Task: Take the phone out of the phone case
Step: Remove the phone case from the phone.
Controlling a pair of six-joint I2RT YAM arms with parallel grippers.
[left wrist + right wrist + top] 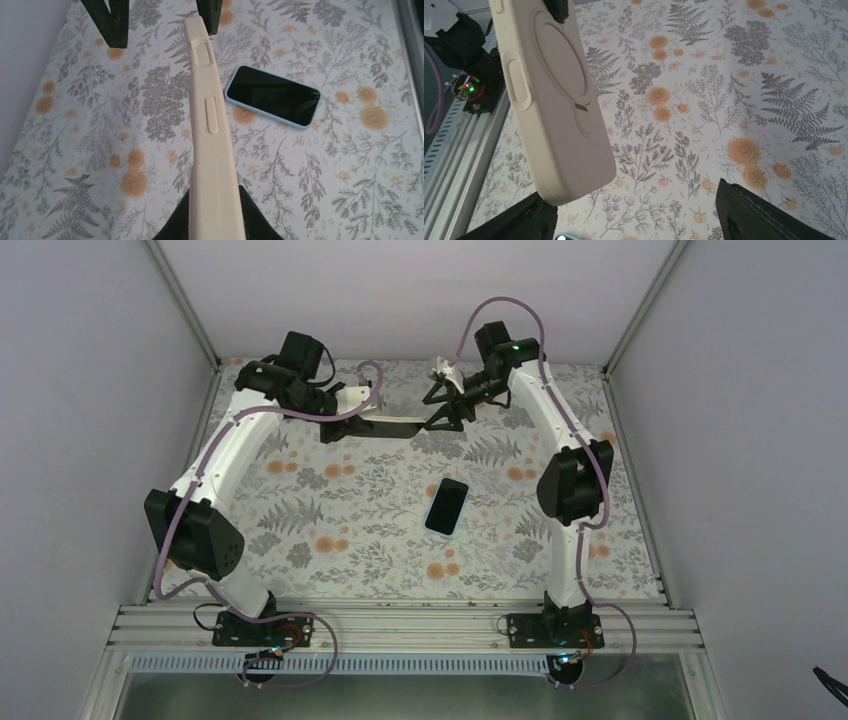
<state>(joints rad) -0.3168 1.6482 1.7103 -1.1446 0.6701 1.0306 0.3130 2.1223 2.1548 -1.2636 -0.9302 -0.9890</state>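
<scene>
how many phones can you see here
1 for sure: the phone lies screen up on the table. The cream case held by the left gripper may hide another; its inside is not shown.

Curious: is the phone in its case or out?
Out: the phone lies flat on the table; the left end effector holds the cream case aloft.

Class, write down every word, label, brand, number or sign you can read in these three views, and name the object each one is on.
No text can be read in any view.
Beige phone case: plain, with only moulded buttons and a ring outline; no brand shows.
Phone: the screen is dark and shows nothing.
Tablecloth: floral pattern only, no lettering.
</scene>
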